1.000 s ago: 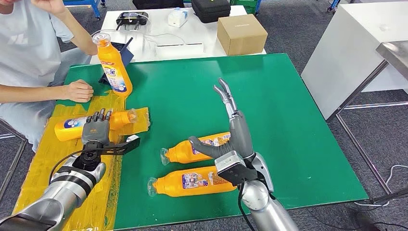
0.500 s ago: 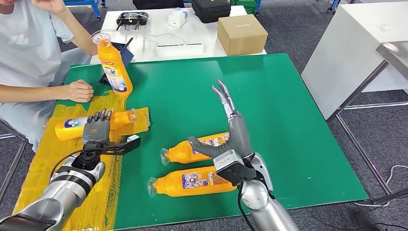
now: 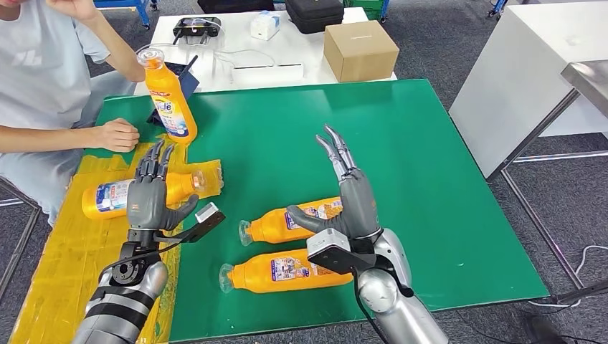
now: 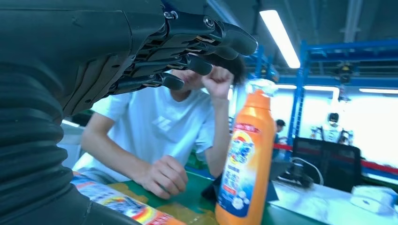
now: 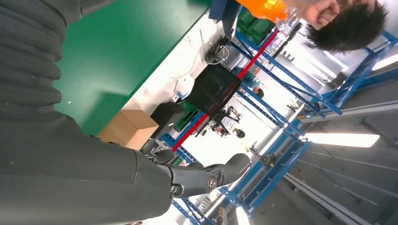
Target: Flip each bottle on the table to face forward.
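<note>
Centre-left of head view: left hand [image 3: 149, 195] raised over yellow sheet [image 3: 57, 258], fingers straight and spread, thumb out to the side — holding nothing. Just behind it, lying bottle [image 3: 107, 197] on the sheet, cap end toward frame right, partly hidden by the hand. Lower centre: right hand [image 3: 349, 193] upright, fingers extended toward frame top and apart, thumb angled toward frame left — nothing held. Beneath and beside it on green table [image 3: 430, 158], two more orange bottles lying flat w/ caps toward frame left: upper bottle [image 3: 287, 222], its far end hidden behind the palm; lower bottle [image 3: 287, 271] nearer the bottom edge, label showing. Upper left: upright bottle [image 3: 166, 97] standing on the green table, next to a dark object. Person [image 3: 43, 79] seated at left edge, one fist [image 3: 118, 136] resting on the table near the upright bottle. Top of frame: white table w/ cardboard box [image 3: 360, 50], black case and small devices. Left wrist view: fingers [image 4: 187, 44] lightly curved, nothing between them; upright bottle and person's fist beyond.
</note>
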